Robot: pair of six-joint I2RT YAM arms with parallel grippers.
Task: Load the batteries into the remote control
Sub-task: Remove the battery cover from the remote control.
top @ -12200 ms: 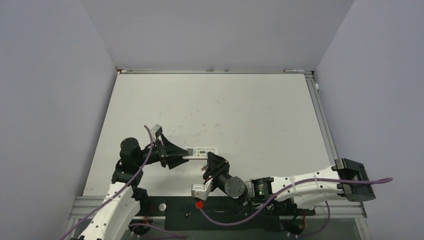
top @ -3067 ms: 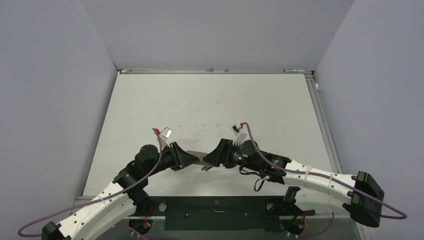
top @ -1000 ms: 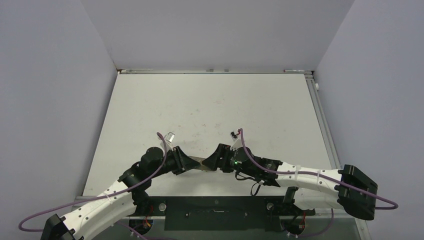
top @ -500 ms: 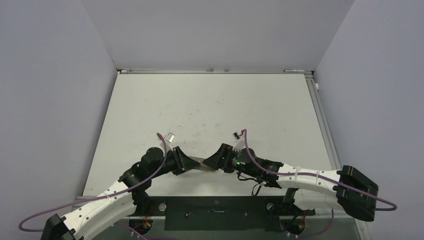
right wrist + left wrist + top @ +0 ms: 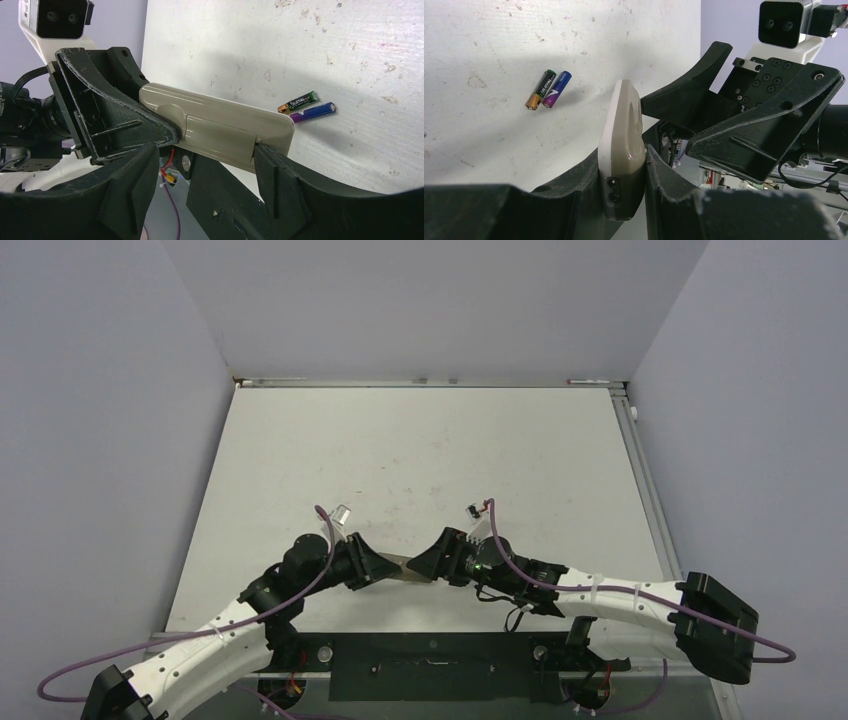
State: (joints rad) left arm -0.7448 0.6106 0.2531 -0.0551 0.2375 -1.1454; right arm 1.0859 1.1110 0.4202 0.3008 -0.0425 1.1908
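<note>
The remote control is a slim beige-white handset held on edge above the table. My left gripper is shut on one end of it. In the right wrist view its back faces the camera with the battery cover closed. My right gripper is open, one finger touching the remote's free end, the other finger apart. Two batteries lie side by side on the table: one green-gold, one blue-purple. They also show in the left wrist view. The top view shows both grippers meeting at the remote.
The white table stretches far behind the grippers, with grey walls at left, back and right. The table's near edge and the black base rail lie just below the remote. The left arm's jaw housing stands close in front of my right gripper.
Since 12 s ago the remote has come down nearer the table and turned on edge. Both arms drew nearer the front edge. In the last second only the right wrist shifted slightly.
</note>
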